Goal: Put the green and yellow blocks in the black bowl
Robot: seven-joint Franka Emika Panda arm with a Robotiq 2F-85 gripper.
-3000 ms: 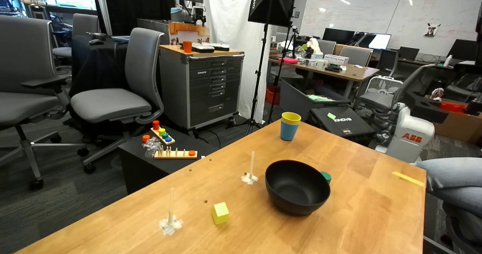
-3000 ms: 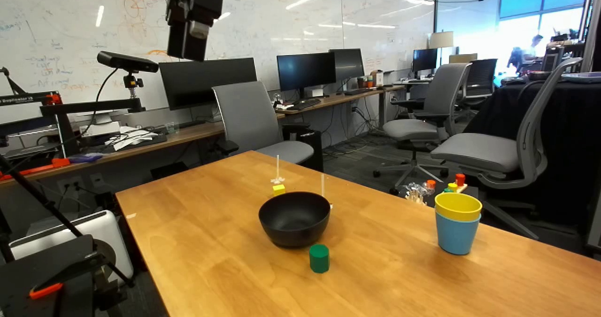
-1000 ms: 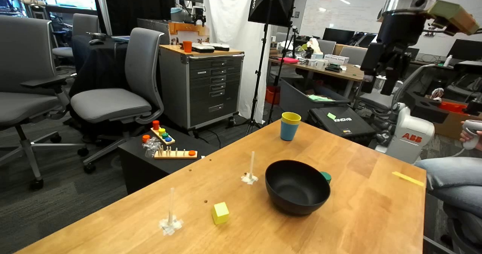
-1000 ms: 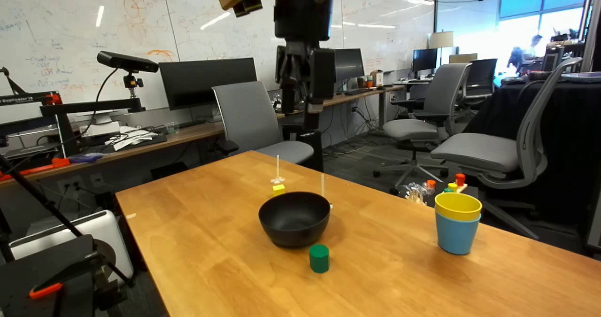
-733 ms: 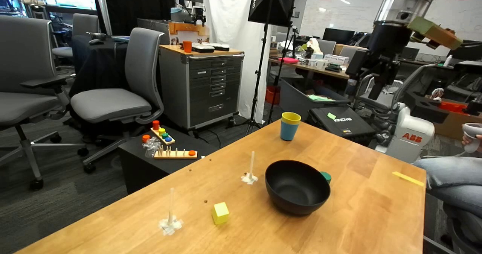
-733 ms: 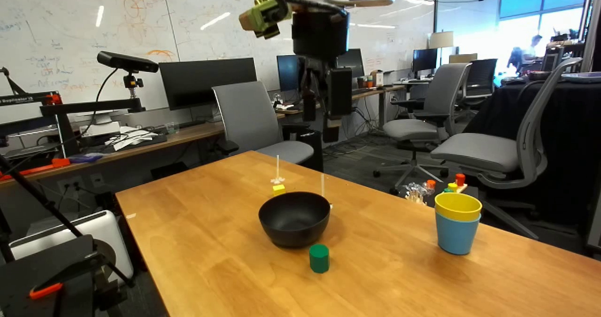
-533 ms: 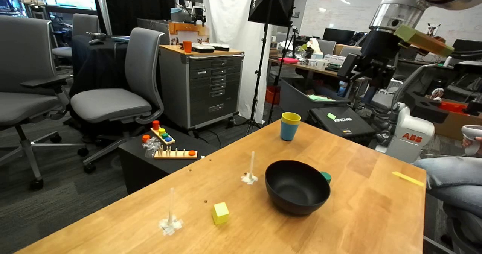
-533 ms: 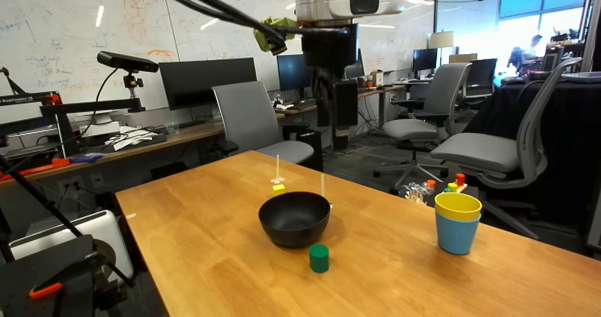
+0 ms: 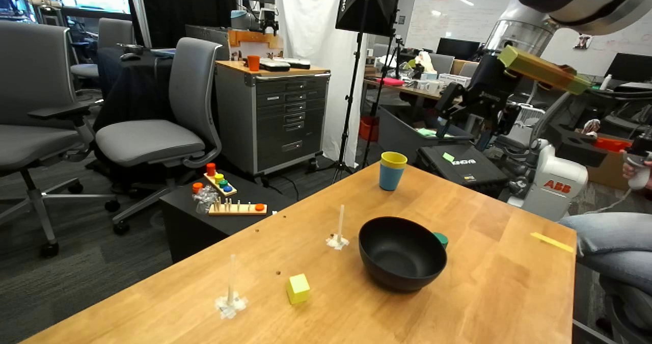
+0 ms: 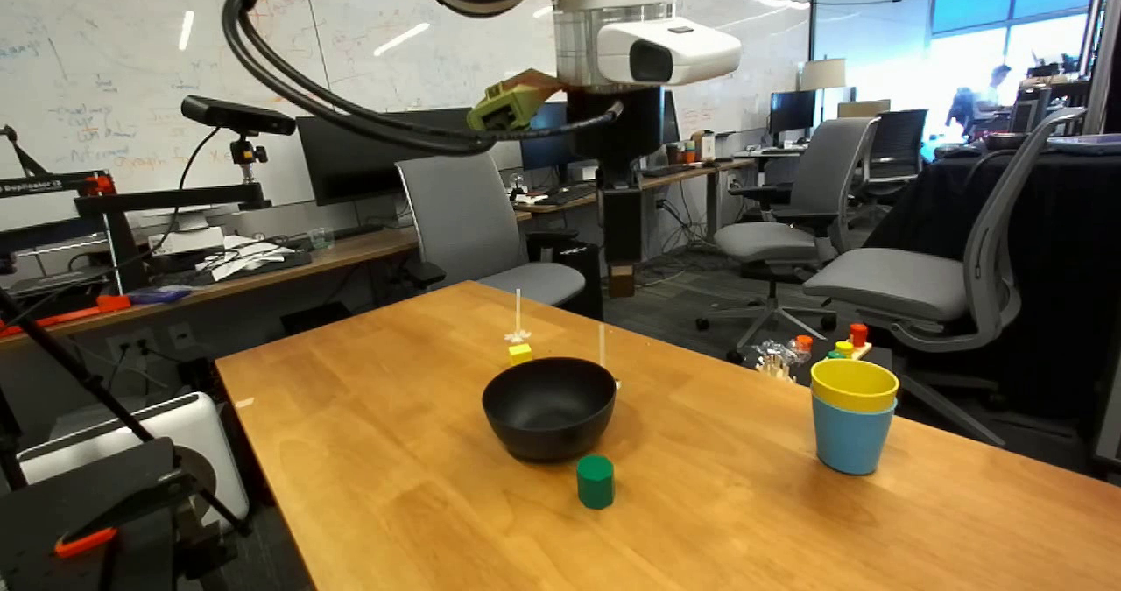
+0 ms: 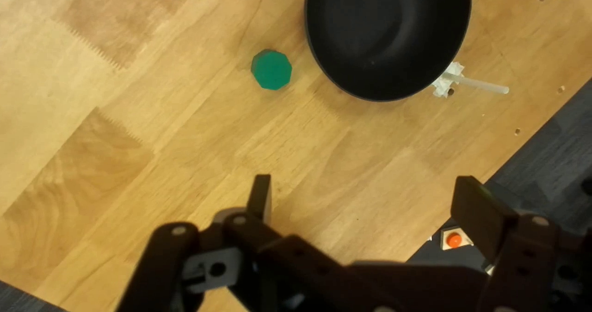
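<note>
Arm (image 9: 524, 35): Over the last three seconds you have brought it from the frame edge well into both exterior views; it now reaches over the table (image 10: 385, 451).
Fingers (image 11: 259, 198): Lower than a second ago, spread wide in the wrist view, holding nothing.
Black bowl (image 10: 547, 436): Unmoved, upright on the table, neither block inside.
Green octagonal block (image 10: 595, 483): Unmoved, just beside the black bowl but not touching it; near and slightly right of it in an exterior view.
Yellow cube (image 9: 298, 289): Unmoved on the table, left of the black bowl in an exterior view; absent from the wrist view.
Bowl loading: Not begun; your move reads as approach only.
Green pickup: Likeliest first, being in your wrist view; shift toward it before descending.
Rim risk: A finger could strike the bowl there.
</note>
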